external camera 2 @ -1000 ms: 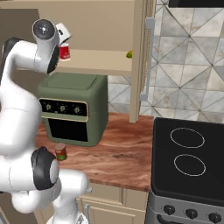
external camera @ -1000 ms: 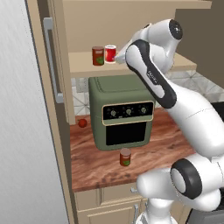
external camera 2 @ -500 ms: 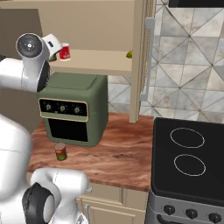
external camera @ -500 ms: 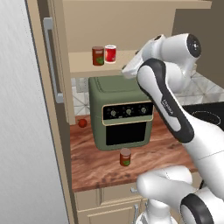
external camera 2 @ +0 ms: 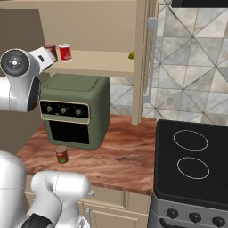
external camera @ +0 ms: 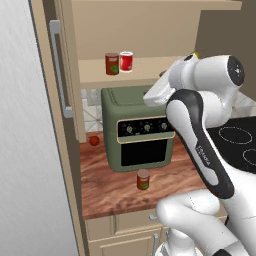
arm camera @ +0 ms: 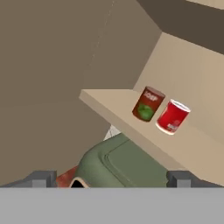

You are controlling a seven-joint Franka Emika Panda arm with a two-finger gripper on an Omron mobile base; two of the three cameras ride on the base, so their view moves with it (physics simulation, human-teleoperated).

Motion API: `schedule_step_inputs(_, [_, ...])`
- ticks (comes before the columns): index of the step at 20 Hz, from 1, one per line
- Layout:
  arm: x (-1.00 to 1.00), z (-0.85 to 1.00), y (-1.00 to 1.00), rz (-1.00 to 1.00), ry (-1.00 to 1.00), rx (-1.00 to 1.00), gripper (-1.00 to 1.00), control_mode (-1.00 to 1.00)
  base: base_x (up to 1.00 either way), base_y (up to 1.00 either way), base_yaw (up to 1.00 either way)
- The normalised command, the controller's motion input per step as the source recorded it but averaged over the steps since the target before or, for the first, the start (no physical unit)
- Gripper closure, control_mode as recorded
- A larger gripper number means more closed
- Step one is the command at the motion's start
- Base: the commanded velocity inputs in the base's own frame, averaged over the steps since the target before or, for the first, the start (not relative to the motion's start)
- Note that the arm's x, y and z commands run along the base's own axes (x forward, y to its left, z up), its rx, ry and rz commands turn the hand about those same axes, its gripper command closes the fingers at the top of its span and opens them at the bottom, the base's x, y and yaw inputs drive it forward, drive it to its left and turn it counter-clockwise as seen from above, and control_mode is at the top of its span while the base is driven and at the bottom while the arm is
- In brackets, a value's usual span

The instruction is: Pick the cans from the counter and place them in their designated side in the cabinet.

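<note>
Two cans stand side by side on the cabinet shelf [external camera: 150, 71]: a brown-red can with a green label patch [external camera: 112, 64] [arm camera: 148, 103] and a bright red can [external camera: 126, 61] [external camera 2: 65, 52] [arm camera: 173, 116]. A third can with a green label [external camera: 143, 179] [external camera 2: 62, 155] stands upright on the counter [external camera: 115, 187] in front of the green oven [external camera: 137, 130]. My gripper [external camera: 151, 96] [external camera 2: 48, 55] [arm camera: 111, 179] hangs open above the oven's top, apart from the shelf cans, with nothing between its fingers.
A small red fruit [external camera: 94, 140] lies on the counter left of the oven. The cabinet door [external camera: 60, 70] with its grey bar handle stands open at the left. A yellow-green item [external camera 2: 132, 55] sits at the shelf's right end. The black stovetop [external camera 2: 191, 156] lies to the right.
My hand has drawn back from the shelf cans and dropped lower, toward the oven's top. Its jaws have stayed open. Both shelf cans have kept their places.
</note>
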Motion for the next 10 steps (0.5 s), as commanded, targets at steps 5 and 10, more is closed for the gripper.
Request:
schedule_step_inputs(5, [-0.55,-0.08,-0.04,-0.01,0.2,-0.05,-1.0,-1.0,0.0,0.0,0.0])
schedule_step_inputs(10, [-0.66,-0.11,-0.11,-0.01,0.2,-0.06,-1.0,-1.0,0.0,0.0,0.0])
